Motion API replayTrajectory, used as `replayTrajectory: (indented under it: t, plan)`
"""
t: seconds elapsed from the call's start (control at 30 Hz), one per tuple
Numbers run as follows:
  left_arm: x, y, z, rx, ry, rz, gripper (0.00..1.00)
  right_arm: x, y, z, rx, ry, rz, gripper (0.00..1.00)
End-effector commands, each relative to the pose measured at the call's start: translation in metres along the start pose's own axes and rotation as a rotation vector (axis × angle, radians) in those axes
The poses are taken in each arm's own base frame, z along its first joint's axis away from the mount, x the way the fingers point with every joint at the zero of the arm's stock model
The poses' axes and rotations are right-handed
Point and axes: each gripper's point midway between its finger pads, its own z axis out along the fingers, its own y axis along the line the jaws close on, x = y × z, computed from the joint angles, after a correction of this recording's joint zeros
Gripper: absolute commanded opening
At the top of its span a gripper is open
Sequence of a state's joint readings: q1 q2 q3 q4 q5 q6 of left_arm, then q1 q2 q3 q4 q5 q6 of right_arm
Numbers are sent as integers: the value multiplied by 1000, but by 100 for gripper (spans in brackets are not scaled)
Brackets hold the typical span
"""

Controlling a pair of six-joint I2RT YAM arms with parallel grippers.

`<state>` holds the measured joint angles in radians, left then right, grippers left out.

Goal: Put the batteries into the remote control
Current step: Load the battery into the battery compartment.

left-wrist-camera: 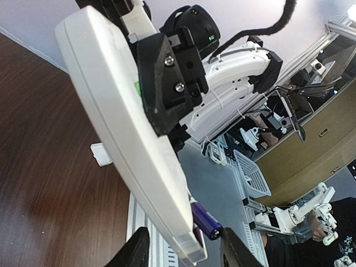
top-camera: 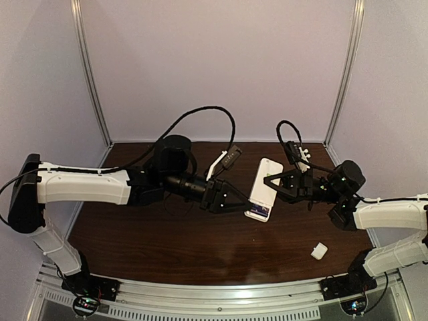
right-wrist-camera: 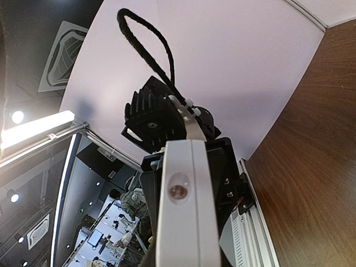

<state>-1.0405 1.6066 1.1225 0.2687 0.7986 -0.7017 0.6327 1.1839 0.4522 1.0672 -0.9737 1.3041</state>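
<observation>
Near the table's (top-camera: 167, 247) near-right corner the small white cover (top-camera: 319, 251) lies flat on the wood, well apart from both arms. With it off, the battery bay is open.

Further in, about midway between the near and far edges and right of centre, the remote (top-camera: 266, 170) is held off the table with its plain back toward the overhead camera. The right gripper (top-camera: 273, 182) is clamped on it across its thickness, part way along the body, reaching in from the right edge's side. At the remote's near end a purple battery (left-wrist-camera: 207, 223) sticks out of the bay at a slant, not seated. A second strip of purple shows beside it, and I cannot tell whether that one is home.

The left gripper (left-wrist-camera: 184, 239) comes in from the left edge's side with its fingers part open, one on each side of that near end, holding nothing. Whether a finger touches the remote is unclear.

The step in hand looks like seating the raised battery. To do it well, the right gripper should act as a firm anvil, since any push levers on the remote's free end. The left should narrow, set one fingertip on the raised end and press it gently down into the bay. A sideways shove may flick the slim cylinder out onto the wood or off the near edge.

Beyond, a cable (top-camera: 200, 114) loops toward the far edge
</observation>
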Motion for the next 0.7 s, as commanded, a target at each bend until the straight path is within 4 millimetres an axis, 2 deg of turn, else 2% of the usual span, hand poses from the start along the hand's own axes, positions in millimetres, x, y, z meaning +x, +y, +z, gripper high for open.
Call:
replayTrajectory:
  t: [0.0,0.33,0.67]
  plan:
    - [-8,4,2,-18,-20,20,46,-7,14,4,-36,-21,-56,0]
    - [-7,14,0,-69,-28,4,42,-9,16,3,-42,-27,-52,0]
    - [-2,35,-2,-188,0,-17,36,-9,12,4,-30,-31,-40,0]
